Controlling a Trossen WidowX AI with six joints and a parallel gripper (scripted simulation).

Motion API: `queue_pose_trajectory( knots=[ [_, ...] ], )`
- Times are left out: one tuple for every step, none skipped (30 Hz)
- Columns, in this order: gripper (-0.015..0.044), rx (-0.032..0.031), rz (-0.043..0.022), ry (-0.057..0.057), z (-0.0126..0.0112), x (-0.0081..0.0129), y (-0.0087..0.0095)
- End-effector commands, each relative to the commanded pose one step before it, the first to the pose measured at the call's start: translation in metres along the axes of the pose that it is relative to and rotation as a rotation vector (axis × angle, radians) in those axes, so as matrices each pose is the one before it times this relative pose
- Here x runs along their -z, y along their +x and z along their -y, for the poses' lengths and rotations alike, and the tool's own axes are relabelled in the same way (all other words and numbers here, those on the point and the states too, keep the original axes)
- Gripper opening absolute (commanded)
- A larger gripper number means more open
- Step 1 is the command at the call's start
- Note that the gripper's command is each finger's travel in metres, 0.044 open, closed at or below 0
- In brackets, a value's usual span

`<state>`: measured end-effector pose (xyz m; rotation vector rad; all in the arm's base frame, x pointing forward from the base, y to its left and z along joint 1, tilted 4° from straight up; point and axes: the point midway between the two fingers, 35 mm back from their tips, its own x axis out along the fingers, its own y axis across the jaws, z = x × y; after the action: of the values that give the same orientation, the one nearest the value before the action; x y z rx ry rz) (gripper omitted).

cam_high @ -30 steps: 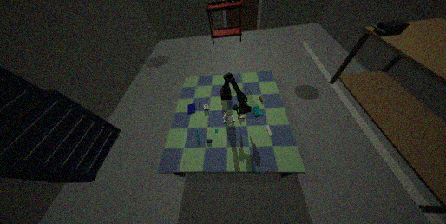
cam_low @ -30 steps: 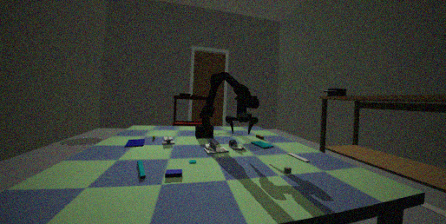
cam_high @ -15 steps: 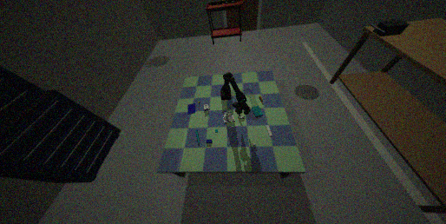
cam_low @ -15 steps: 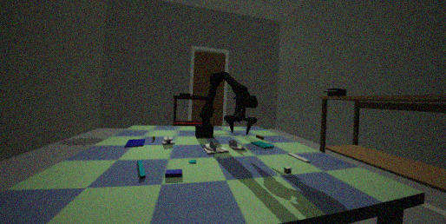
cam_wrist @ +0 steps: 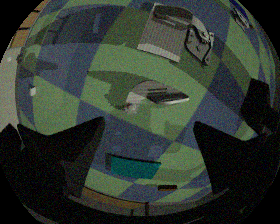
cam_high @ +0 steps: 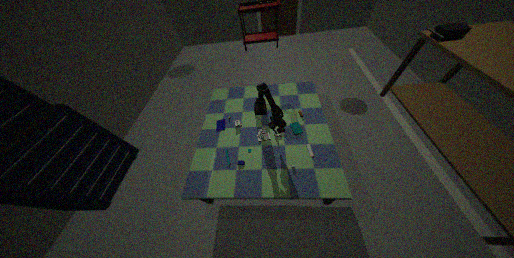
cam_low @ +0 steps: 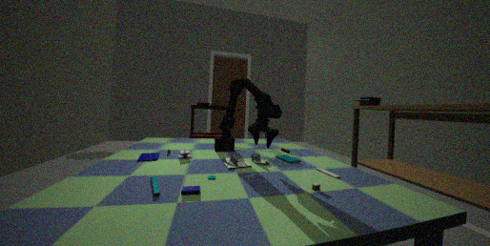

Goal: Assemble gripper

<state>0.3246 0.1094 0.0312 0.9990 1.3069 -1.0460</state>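
The gripper base (cam_high: 263,135) (cam_low: 237,164) (cam_wrist: 161,42) looks like a pale ribbed plate with darker parts on it; a toothed, jaw-like part (cam_wrist: 198,44) is at its side in the wrist view. Whether any teeth mesh is too dim to tell. A loose grey jaw (cam_high: 278,135) (cam_low: 259,160) (cam_wrist: 166,95) lies on the table to the right of the base in the top and exterior views. A small pale part (cam_high: 238,123) (cam_low: 185,154) stands farther left; I cannot tell whether it is the housing plate. My gripper (cam_low: 263,146) (cam_wrist: 151,124) is open and empty, above the table near the loose jaw.
A teal block (cam_high: 296,128) (cam_low: 288,158) (cam_wrist: 133,167) lies right of the loose jaw. A blue flat piece (cam_high: 221,125) (cam_low: 149,156) is at the left. A teal bar (cam_high: 228,157) (cam_low: 154,186), blue block (cam_high: 241,163) (cam_low: 191,190) and white stick (cam_high: 310,150) (cam_low: 328,173) lie nearer the front.
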Motion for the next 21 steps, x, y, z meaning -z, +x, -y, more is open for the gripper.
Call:
queue_pose_trajectory(
  knots=[
    [0.0440, 0.00337, 0.00276, 0.1484, 0.00274, -0.00218, 0.00082],
    [0.0440, 0.00010, 0.00010, 0.0314, 0.00030, -0.00040, -0.00008],
    [0.0440, 0.00010, 0.00011, 0.0314, 0.00029, -0.00041, -0.00008],
    [0.0440, 0.00009, 0.00011, 0.0314, 0.00028, -0.00042, -0.00008],
    [0.0440, 0.00009, 0.00011, 0.0314, 0.00026, -0.00043, -0.00008],
    [0.0440, 0.00009, 0.00011, 0.0314, 0.00025, -0.00044, -0.00008],
    [0.0440, 0.00008, 0.00012, 0.0314, 0.00024, -0.00044, -0.00008],
    [0.0440, 0.00008, 0.00012, 0.0314, 0.00023, -0.00045, -0.00008],
    [0.0440, 0.00008, 0.00012, 0.0314, 0.00021, -0.00046, -0.00008],
    [0.0440, 0.00007, 0.00012, 0.0314, 0.00020, -0.00046, -0.00008],
    [0.0440, 0.00007, 0.00013, 0.0314, 0.00018, -0.00047, -0.00008],
    [0.0440, 0.00006, 0.00013, 0.0314, 0.00017, -0.00047, -0.00008],
    [0.0440, 0.00006, 0.00013, 0.0314, 0.00016, -0.00048, -0.00008],
    [0.0440, 0.00006, 0.00013, 0.0314, 0.00014, -0.00048, -0.00007],
    [0.0440, 0.00005, 0.00013, 0.0314, 0.00013, -0.00049, -0.00007],
    [0.0440, 0.00005, 0.00013, 0.0314, 0.00011, -0.00049, -0.00007],
    [0.0440, 0.00004, 0.00014, 0.0314, 0.00010, -0.00049, -0.00007],
    [0.0440, 0.00004, 0.00014, 0.0314, 0.00008, -0.00050, -0.00007],
    [0.0440, 0.00004, 0.00014, 0.0314, 0.00007, -0.00050, -0.00007],
    [0.0440, 0.00003, 0.00014, 0.0314, 0.00005, -0.00050, -0.00007],
    [0.0440, 0.00003, 0.00014, 0.0314, 0.00004, -0.00050, -0.00007]
  ],
)
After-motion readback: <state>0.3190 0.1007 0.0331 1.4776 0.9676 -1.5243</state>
